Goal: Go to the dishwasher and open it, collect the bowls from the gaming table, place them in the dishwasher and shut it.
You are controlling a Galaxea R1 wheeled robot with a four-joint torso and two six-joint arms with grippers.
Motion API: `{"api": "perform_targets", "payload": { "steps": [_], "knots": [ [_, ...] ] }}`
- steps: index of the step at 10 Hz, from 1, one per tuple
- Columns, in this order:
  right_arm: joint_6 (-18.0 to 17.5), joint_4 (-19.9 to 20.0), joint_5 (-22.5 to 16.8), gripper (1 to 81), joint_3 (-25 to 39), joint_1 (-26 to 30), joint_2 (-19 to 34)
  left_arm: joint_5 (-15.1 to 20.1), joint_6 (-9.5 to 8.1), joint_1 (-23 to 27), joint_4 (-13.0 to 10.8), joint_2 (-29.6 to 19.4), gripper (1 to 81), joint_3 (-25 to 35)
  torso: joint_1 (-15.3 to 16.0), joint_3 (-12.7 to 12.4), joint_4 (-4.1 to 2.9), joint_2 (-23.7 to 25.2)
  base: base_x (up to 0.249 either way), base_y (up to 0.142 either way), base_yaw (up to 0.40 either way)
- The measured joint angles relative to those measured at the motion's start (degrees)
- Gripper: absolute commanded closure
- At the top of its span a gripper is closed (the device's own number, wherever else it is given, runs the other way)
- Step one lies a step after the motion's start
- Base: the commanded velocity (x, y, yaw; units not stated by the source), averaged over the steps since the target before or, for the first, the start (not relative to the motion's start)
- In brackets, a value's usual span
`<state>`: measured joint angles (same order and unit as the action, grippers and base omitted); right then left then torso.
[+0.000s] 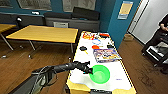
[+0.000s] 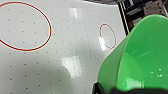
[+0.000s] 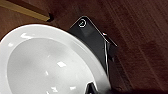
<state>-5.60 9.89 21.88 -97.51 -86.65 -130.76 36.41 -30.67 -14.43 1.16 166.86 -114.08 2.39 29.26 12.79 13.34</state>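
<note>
A long narrow bench with a dotted white top (image 1: 117, 75) stands in a room with teal walls and a dark wood floor (image 1: 20, 62). Yellow wooden tables (image 1: 45, 33) stand just beside it. A colourful flat box (image 1: 107, 55) and small orange and black items lie on the bench's far half. A person sits at the far right edge of the room.

The left arm reaches in low over the bench's near end. Its hand (image 1: 90, 70) grips the rim of a round translucent bright-green plastic bowl (image 1: 100, 73), which is at the bench's near end. The left wrist view shows red rings printed on the dotted white top.

In the right wrist view, the right hand (image 3: 91, 88) meets the rim of a white glossy bowl (image 3: 45, 65) above the floor; whether it grips is unclear.
</note>
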Motion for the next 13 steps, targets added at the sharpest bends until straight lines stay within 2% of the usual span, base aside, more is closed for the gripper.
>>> {"api": "perform_targets", "payload": {
  "steps": [1, 3, 5, 6, 9, 11, 12, 13],
  "knots": [
    [0.0, 0.0, -0.1, 81.1, 0.0, 0.0, 0.0, 0.1, -0.89, 0.8, -0.1, -3.9, 81.1, 5.7, 0.0, 0.0, 0.00, 0.0, 0.000, 0.000, 0.000],
    [0.0, 0.0, 0.0, 81.1, 0.0, 0.0, -0.1, 0.1, -1.16, 2.3, -0.1, -12.9, 81.1, 16.7, 0.0, 0.0, 0.00, 0.0, 0.000, 0.000, 0.000],
    [0.0, 0.0, -0.5, 81.1, 0.0, 0.0, -0.1, 0.2, -2.15, 1.8, -0.6, -23.5, 81.1, 24.0, 0.0, 0.0, 0.00, 0.0, 0.000, 0.000, 0.000],
    [0.0, -0.1, -0.7, 81.1, 0.0, 0.0, -0.1, 0.2, -2.27, 1.0, -1.6, -28.5, 81.1, 27.0, 0.0, 0.0, 0.00, 0.0, 0.000, 0.000, 0.000],
    [0.0, -0.1, -0.8, 81.1, 0.0, -0.2, -0.1, -0.7, -2.40, -5.5, -3.3, -40.4, 81.1, 34.7, 0.0, 0.0, 0.00, 0.0, 0.000, 0.000, 0.000],
    [0.2, -0.1, -0.9, 81.1, -0.1, -0.5, -0.9, -3.4, -2.10, -12.6, -4.6, -45.4, 81.1, 36.8, 0.0, 0.0, -0.09, 0.0, 0.000, 0.000, 0.000],
    [0.3, -0.1, -1.0, 81.1, -0.1, -0.9, -1.3, -5.0, -1.00, -16.9, -4.9, -46.2, 81.1, 37.9, 0.0, 0.0, -0.74, 0.0, 0.000, 0.000, 0.000],
    [0.5, -0.1, -1.4, 81.1, -0.2, -1.3, -1.4, -7.0, -0.57, -20.3, -5.0, -47.0, 81.1, 39.1, 0.0, 0.0, -2.18, 0.0, 0.000, 0.000, 0.000]
  ]
}}
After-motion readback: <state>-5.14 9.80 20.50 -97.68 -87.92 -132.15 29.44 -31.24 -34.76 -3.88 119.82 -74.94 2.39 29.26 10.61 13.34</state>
